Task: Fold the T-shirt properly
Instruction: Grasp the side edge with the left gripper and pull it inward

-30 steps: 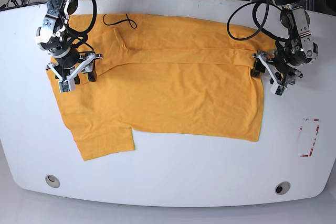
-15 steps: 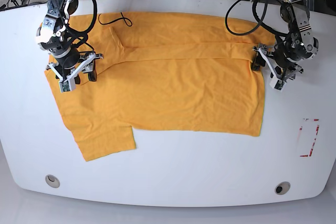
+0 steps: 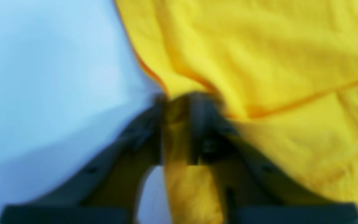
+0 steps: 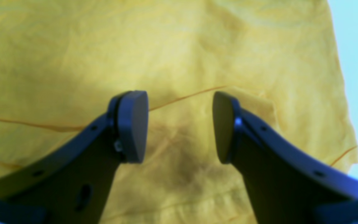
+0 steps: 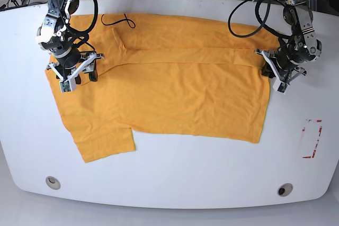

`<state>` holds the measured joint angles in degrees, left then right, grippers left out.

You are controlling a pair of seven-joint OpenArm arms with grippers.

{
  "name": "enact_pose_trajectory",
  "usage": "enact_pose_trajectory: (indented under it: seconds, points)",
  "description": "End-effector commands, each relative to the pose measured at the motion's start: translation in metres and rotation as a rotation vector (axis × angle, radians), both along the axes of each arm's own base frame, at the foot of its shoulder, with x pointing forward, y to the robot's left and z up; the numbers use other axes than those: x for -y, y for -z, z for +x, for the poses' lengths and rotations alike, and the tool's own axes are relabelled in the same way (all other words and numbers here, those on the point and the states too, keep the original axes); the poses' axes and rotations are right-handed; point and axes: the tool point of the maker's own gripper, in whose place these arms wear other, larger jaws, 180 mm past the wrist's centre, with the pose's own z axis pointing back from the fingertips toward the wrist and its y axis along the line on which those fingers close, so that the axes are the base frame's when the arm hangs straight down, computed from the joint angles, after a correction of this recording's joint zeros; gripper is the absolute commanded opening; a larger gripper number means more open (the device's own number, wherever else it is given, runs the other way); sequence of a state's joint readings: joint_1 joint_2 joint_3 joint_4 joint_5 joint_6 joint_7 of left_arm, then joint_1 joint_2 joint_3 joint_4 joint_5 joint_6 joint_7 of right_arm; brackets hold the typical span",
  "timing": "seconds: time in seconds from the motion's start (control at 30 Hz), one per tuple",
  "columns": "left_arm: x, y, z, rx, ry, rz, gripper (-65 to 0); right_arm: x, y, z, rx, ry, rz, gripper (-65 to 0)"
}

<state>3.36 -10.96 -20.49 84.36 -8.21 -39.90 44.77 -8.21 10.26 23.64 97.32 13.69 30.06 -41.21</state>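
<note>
The orange-yellow T-shirt [image 5: 175,93] lies spread on the white table [image 5: 175,173], its upper part folded down along a crease and one sleeve pointing to the lower left. A thin black squiggle [image 5: 119,20] sits near its top edge. My left gripper [image 5: 271,72] is at the shirt's right edge, shut on a pinch of fabric; in the left wrist view, yellow cloth [image 3: 259,62] runs between the closed fingers of the left gripper [image 3: 176,102]. My right gripper [image 5: 79,78] hovers over the shirt's left side. The right gripper [image 4: 180,124] is open with only cloth [image 4: 73,56] below it.
A red-and-white marking [image 5: 312,138] lies on the table to the right of the shirt. Two round holes [image 5: 53,182] [image 5: 285,189] sit near the front edge. Black cables [image 5: 249,19] loop above the shirt's top right corner.
The left gripper has closed on the shirt's right edge and the fabric there is slightly gathered. The right arm has stayed in place, still open.
</note>
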Motion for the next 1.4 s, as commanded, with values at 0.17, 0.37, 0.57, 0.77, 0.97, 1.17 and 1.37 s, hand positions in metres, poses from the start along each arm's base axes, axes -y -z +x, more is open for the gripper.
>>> enact_pose_trajectory:
  seconds: [0.17, 0.37, 0.57, 0.77, 0.97, 1.17, 1.37]
  points:
    - [-0.004, -0.001, 0.0, -0.008, 0.001, 0.021, -56.3, 0.003, -0.013, 0.009, 0.048, -0.005, -0.005, -33.3]
    - [-0.016, -0.015, 0.008, 0.045, -0.035, 0.026, -35.4, 0.003, -0.013, 0.009, 0.049, -0.003, -0.005, -33.2]
    - [-0.033, -0.019, 0.005, 0.048, -0.086, 0.035, -25.6, 0.004, -0.012, 0.008, 0.043, 0.0, -0.006, -33.1]
    - [-0.055, -0.029, 0.011, 0.077, -0.157, 0.036, -21.0, 0.003, -0.013, 0.008, 0.049, -0.003, -0.005, -33.3]
    - [-0.048, -0.02, 0.021, 0.051, -0.136, 0.017, -23.1, 0.002, -0.013, 0.009, 0.05, -0.004, -0.005, -33.4]
    - [-0.028, 0.0, 0.032, -0.015, -0.066, -0.008, -32.9, 0.004, -0.013, 0.009, 0.049, 0.0, -0.006, -33.5]
    - [-0.012, -0.003, 0.043, -0.005, -0.013, -0.005, -33.9, 0.003, -0.014, 0.008, 0.049, -0.002, -0.008, -33.4]
